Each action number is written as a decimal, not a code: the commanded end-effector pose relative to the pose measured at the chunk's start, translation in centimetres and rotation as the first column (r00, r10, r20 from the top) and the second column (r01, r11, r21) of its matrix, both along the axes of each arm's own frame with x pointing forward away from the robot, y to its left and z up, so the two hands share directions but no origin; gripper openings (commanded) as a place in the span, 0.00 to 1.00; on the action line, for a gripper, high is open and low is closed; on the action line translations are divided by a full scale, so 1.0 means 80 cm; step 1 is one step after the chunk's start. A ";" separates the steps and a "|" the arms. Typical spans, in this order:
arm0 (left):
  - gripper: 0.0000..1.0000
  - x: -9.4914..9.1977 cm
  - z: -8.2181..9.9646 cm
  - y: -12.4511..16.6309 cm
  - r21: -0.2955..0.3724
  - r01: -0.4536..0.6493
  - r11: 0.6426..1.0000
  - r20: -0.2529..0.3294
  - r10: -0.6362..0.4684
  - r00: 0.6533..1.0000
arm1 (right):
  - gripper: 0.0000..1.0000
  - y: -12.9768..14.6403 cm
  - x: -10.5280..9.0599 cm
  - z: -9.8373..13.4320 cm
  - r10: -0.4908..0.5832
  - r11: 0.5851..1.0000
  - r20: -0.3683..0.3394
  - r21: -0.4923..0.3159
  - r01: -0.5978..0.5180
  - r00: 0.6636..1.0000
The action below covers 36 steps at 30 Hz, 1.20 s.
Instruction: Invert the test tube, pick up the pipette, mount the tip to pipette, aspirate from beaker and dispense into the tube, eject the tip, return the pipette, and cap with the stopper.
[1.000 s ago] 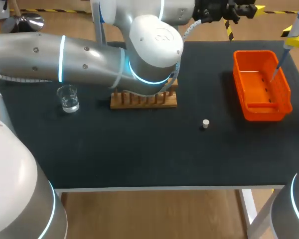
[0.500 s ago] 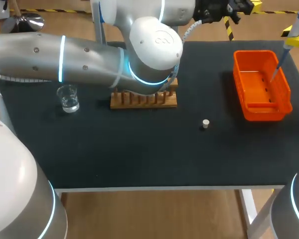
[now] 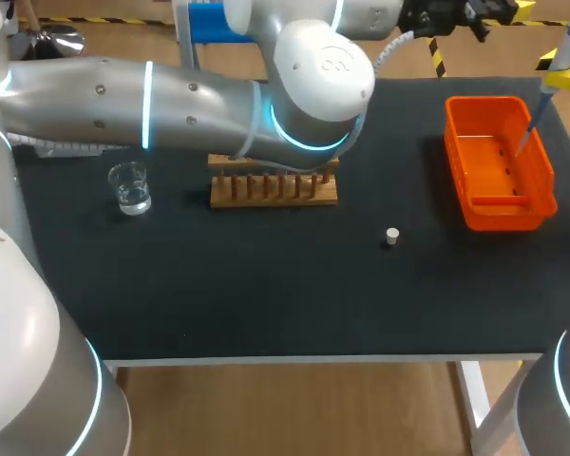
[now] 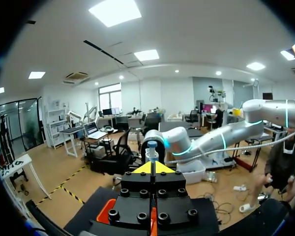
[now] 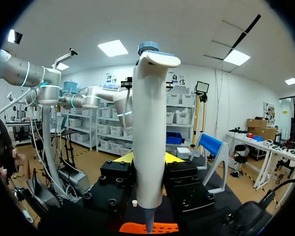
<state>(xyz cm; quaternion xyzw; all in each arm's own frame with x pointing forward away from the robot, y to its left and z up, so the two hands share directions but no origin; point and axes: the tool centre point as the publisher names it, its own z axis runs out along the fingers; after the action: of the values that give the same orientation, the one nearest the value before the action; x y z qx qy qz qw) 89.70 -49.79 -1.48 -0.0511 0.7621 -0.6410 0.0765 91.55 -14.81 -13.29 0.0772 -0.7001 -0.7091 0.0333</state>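
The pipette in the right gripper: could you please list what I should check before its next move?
1. Right gripper shut on the pipette: ok.
2. Pipette's lower end over the orange bin: ok.
3. Tip on the pipette's end: cannot tell.
4. Left gripper shut and empty, raised off the table: ok.
5. Beaker upright beside the wooden rack, liquid inside: ok.
6. Stopper on the table, apart from both arms: ok.
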 end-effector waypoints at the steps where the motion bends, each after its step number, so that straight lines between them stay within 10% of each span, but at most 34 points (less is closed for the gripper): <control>1: 0.00 0.003 -0.004 -0.026 -0.028 0.004 1.000 0.007 -0.004 1.000 | 0.00 -0.001 0.000 0.000 0.001 1.000 0.001 -0.002 -0.001 1.000; 36: 0.00 0.011 -0.020 -0.081 -0.080 0.058 0.995 0.012 -0.057 0.998 | 0.00 -0.001 0.000 0.000 0.001 1.000 0.001 -0.002 -0.001 1.000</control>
<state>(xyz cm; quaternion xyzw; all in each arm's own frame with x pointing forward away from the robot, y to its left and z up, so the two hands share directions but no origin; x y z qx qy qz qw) 90.35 -55.99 -2.67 -0.0331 0.7685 -0.6363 0.0589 91.55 -14.81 -13.29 0.0772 -0.7001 -0.7091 0.0333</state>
